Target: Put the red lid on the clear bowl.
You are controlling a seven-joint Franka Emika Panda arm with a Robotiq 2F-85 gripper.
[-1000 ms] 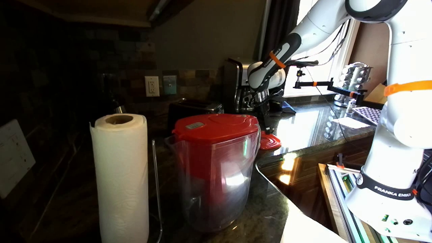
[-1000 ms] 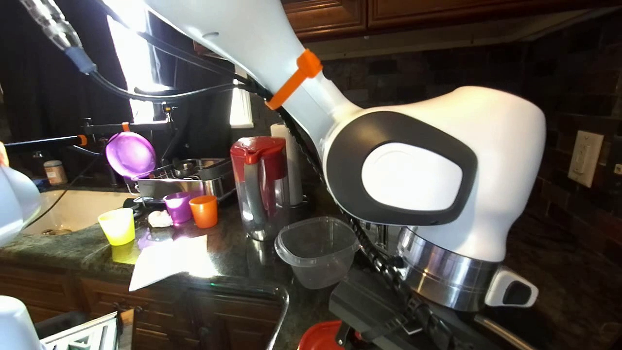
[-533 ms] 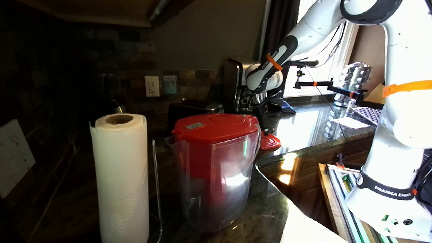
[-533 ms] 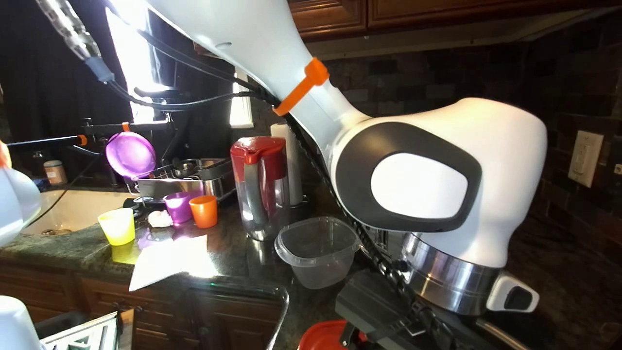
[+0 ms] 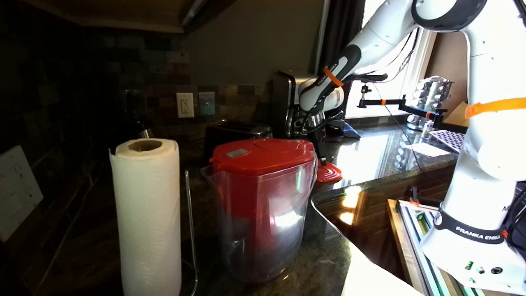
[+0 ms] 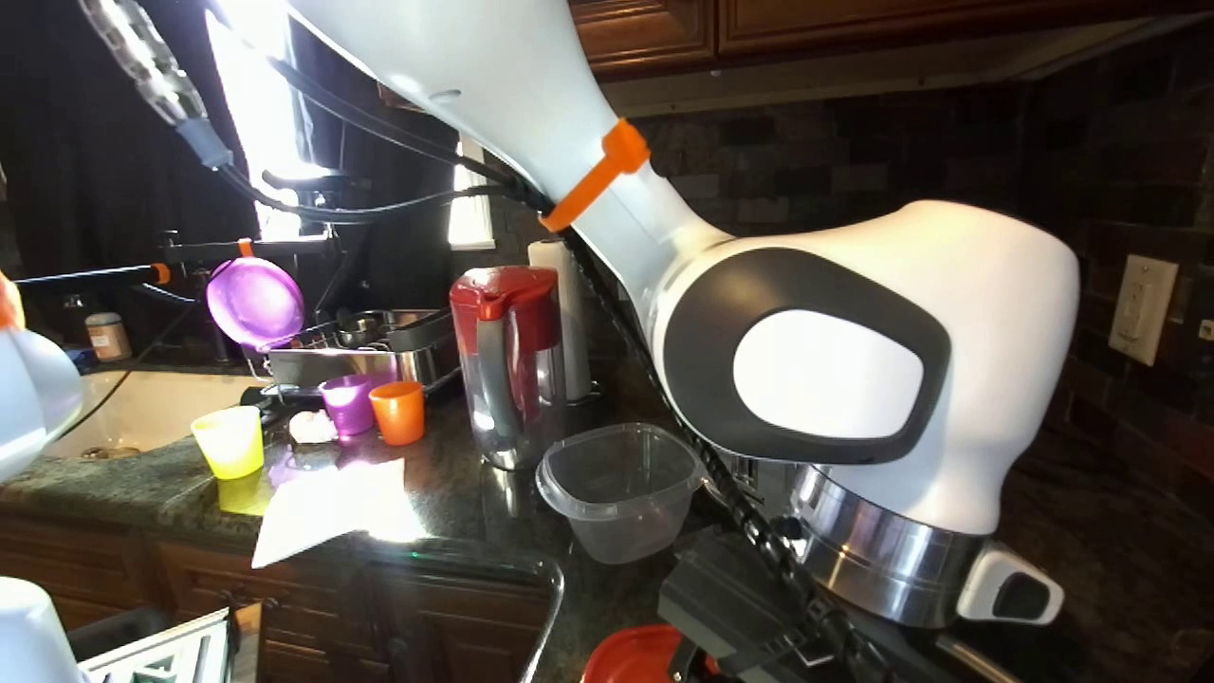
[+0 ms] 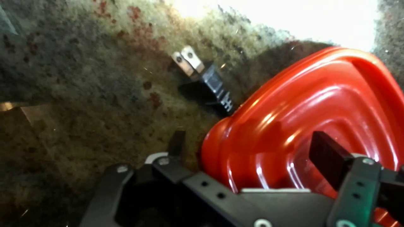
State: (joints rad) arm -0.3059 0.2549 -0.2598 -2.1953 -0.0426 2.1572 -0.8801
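The red lid [image 7: 303,119] lies flat on the dark stone counter. It has rounded corners, a corner tab and raised ridges. It also shows in both exterior views, partly behind the pitcher [image 5: 328,172] and cut off by the lower frame edge [image 6: 626,656]. My gripper [image 7: 251,142] is open over the lid. Its left finger is just outside the lid's tab and its right finger is above the lid's middle. Whether either finger touches it cannot be told. The clear bowl [image 6: 621,503] stands upright and open on the counter beside the arm; the pitcher view does not show it.
A black power plug [image 7: 211,82] lies against the lid's edge. A large clear pitcher with a red top [image 6: 507,370] stands behind the bowl, near a paper towel roll [image 5: 148,218]. Yellow [image 6: 229,442], purple and orange cups stand farther off. A toaster [image 5: 238,129] is by the wall.
The arm and gripper have moved slightly, down and to the right in the view with the bowl, slightly left in the pitcher view. The motion is slowing. The lid and bowl have not moved.
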